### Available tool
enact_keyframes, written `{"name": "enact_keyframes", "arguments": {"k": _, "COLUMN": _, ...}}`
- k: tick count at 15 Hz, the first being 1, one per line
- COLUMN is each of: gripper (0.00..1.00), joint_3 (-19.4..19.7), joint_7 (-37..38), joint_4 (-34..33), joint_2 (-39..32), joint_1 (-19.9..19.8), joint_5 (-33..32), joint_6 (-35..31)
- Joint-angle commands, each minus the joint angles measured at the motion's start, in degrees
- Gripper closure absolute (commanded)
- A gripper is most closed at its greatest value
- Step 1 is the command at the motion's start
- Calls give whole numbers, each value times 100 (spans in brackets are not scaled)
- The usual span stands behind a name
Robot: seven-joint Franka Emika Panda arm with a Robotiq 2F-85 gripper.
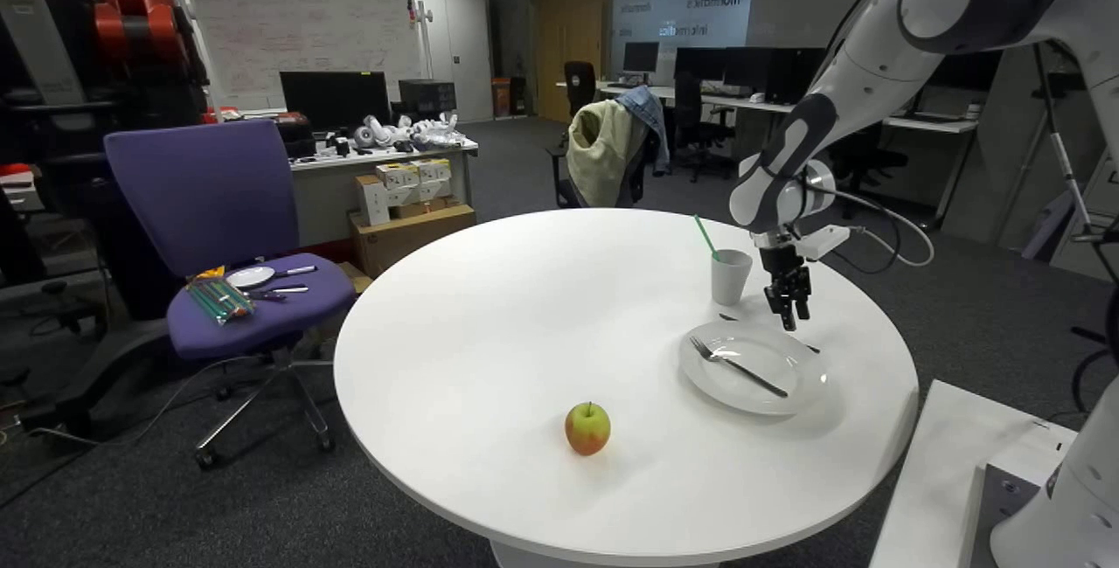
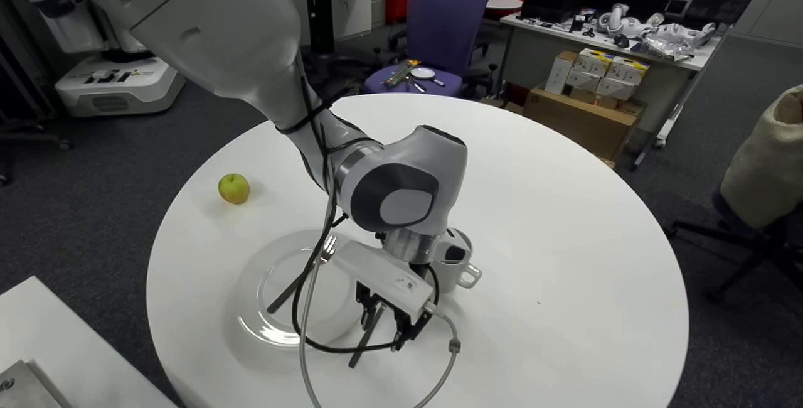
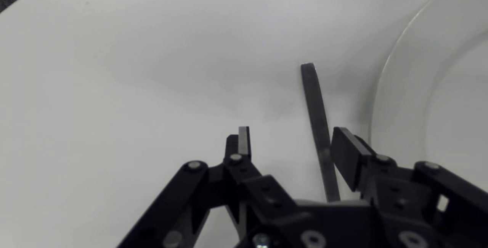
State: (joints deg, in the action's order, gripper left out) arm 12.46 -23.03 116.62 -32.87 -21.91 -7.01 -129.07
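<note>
The end effector (image 3: 292, 147) is directed downward over a round white surface (image 1: 489, 332), its fingers standing apart. A utensil with a dark handle (image 3: 317, 116) lies flat on the surface; in the wrist view the handle runs through the gap, close against the finger on that view's right. Contact between finger and handle cannot be confirmed, and the utensil's head is too obscured to classify. Just beside it is a white plate (image 1: 782, 363), with a fork (image 1: 754, 376) resting across it. A white mug (image 1: 730, 280) stands upright near the end effector, a thin green stick (image 1: 706, 238) leaning out of it. An apple (image 1: 587, 428) sits on the surface, apart from the plate in both exterior views. Beyond the surface, a purple chair (image 1: 205, 201) bears a packet (image 1: 220, 297) on its seat.
</note>
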Motion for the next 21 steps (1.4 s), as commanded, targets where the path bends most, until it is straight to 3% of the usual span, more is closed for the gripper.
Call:
{"name": "enact_keyframes", "arguments": {"k": 1, "gripper": 41, "joint_3": -30, "joint_7": -372, "joint_4": -17, "joint_2": 71, "joint_1": -121, "joint_5": -164, "joint_6": 194}}
{"name": "enact_keyframes", "arguments": {"k": 7, "gripper": 43, "joint_3": -6, "joint_7": -616, "joint_4": 207, "joint_2": 185, "joint_1": -121, "joint_5": -422, "joint_6": 173}}
{"name": "enact_keyframes", "arguments": {"k": 14, "gripper": 50, "joint_3": 25, "joint_7": -375, "joint_4": 489, "joint_2": 261, "joint_1": -46, "joint_5": -507, "joint_6": 0}}
{"name": "enact_keyframes", "arguments": {"k": 21, "gripper": 42, "joint_3": 13, "joint_7": -367, "joint_4": 646, "joint_2": 334, "joint_1": -27, "joint_5": -494, "joint_6": -7}}
